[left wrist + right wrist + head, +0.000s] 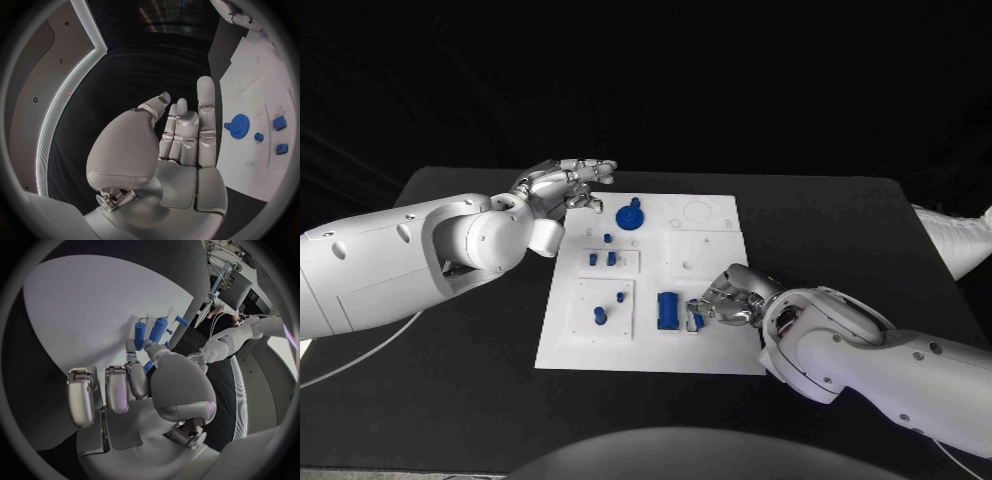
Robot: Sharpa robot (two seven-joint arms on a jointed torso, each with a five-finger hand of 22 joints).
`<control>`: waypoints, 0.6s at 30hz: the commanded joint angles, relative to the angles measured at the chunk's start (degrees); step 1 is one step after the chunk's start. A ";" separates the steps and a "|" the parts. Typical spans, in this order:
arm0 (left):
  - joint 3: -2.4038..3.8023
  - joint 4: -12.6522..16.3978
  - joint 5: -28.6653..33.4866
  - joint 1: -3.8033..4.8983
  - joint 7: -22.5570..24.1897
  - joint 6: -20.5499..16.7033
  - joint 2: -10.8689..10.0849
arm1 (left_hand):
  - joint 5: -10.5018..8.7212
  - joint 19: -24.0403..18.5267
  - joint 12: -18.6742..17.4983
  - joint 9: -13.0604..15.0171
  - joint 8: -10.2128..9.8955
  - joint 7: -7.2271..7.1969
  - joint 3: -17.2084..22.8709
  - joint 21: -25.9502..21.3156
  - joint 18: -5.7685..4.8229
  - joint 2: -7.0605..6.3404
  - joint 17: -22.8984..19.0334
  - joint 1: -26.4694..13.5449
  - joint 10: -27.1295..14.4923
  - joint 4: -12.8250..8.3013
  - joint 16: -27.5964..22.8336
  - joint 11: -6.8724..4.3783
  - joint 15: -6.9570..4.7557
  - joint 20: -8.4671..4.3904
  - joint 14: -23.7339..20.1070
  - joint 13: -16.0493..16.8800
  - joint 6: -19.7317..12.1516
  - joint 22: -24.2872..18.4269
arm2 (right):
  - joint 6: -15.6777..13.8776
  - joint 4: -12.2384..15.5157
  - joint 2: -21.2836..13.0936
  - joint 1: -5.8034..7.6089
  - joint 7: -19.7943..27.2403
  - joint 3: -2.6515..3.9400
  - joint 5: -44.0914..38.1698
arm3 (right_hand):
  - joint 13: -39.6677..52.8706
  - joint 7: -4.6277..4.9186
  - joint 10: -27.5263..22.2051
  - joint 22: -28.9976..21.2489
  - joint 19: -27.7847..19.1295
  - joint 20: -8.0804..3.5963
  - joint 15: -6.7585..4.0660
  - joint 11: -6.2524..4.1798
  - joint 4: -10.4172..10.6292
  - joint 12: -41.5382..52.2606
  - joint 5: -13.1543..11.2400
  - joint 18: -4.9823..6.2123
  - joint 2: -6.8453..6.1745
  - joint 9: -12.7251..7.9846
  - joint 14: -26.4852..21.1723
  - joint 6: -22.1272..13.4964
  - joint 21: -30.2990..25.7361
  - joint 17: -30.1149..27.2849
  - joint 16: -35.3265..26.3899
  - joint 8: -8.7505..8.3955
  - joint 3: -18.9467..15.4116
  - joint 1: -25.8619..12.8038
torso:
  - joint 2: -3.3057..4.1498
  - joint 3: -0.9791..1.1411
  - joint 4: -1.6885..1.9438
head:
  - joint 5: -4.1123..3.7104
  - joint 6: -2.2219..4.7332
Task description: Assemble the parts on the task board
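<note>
Beside the left robot hand, which hovers at the far left corner of the task board with its fingers part open and nothing in them, a blue gear sits on the white plate. Just before the right robot hand stands a blue block near the board's front edge; its fingers curl down at a small blue part, though whether they grip it I cannot tell. Small blue pegs stand nearby on the board, which lies on the black bench.

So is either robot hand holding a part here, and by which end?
Left robot hand holds nothing, fingers part open. Right robot hand touches a small blue part on the task board; a hold cannot be told.
</note>
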 commanded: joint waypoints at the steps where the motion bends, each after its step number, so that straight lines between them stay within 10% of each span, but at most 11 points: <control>1: 0.03 0.20 -0.37 0.03 0.16 1.16 0.01 | 0.20 -0.21 0.31 0.06 0.23 0.04 0.23 -0.26 0.60 0.18 -0.05 0.37 -0.34 -0.02 -0.11 0.12 0.16 0.26 -0.26 -0.06 -0.24 -0.02 | 2.58 -0.20 0.18 -0.20 -0.66 -0.17 -0.13 | 5.53 -0.14 0.08 13.82 5.64 -0.47 -0.39 -0.25 0.44 -0.41 0.33 -0.50 -0.09 0.14 4.16 0.62 0.35 4.95 -0.08 0.18 -0.11 -0.53 | 0.04 0.03 0.01 | 0.05 -0.03; 18: 0.03 0.21 -0.39 0.04 0.14 1.09 -0.09 | 0.19 -0.25 0.34 0.06 0.30 0.06 0.26 -0.28 0.60 0.14 -0.33 0.35 -0.40 -0.04 -0.25 0.15 0.17 0.27 -0.39 -0.11 -0.31 -0.02 | 3.06 0.09 0.41 -0.20 -0.43 -0.17 -0.35 | 6.28 -0.70 0.61 14.06 5.71 -0.72 -0.72 -0.70 0.78 0.77 0.19 -0.55 -0.06 0.55 4.24 1.79 0.52 5.35 0.17 1.09 -0.70 -1.00 | 0.02 0.03 -0.01 | 0.28 -0.26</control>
